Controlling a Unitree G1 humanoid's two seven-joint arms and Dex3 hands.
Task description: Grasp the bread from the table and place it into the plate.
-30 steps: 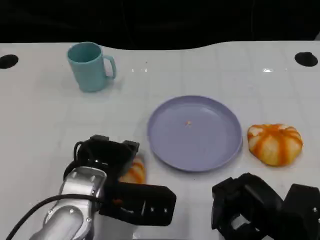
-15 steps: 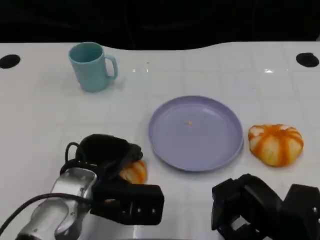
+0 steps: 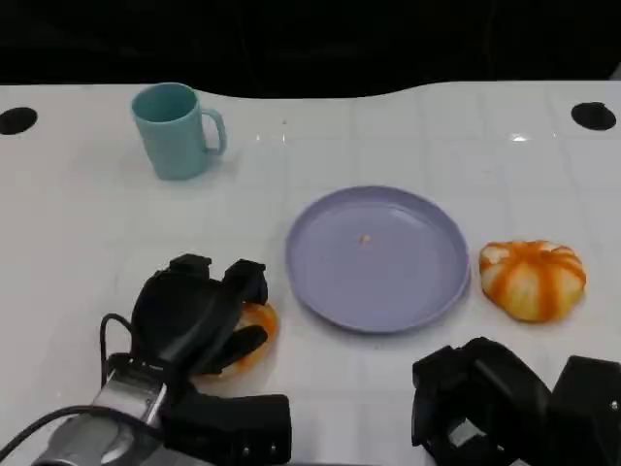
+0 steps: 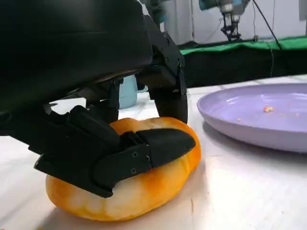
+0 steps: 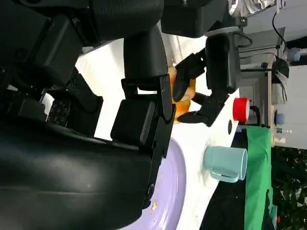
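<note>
My left hand [image 3: 194, 316] is cupped over the bread [image 3: 254, 330], fingers [image 4: 158, 146] closed around it, forearm coming in from the near edge. My right hand [image 3: 485, 403] rests low, holding nothing, fingers curled.

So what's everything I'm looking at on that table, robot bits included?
Bread: two, orange with white streaks; one to the right of the plate, the other left of the plate, under the left hand.
Plate: one, lavender, middle of the table, with a small crumb on it.
Mug: one, light teal, far left of the table, handle toward the plate.
Table: one, white, with a dark round hole near each far corner.
Left hand: one, black on a silver forearm, fingers wrapped over the near bread.
Right hand: one, black, near edge at the right, holding nothing visible.
</note>
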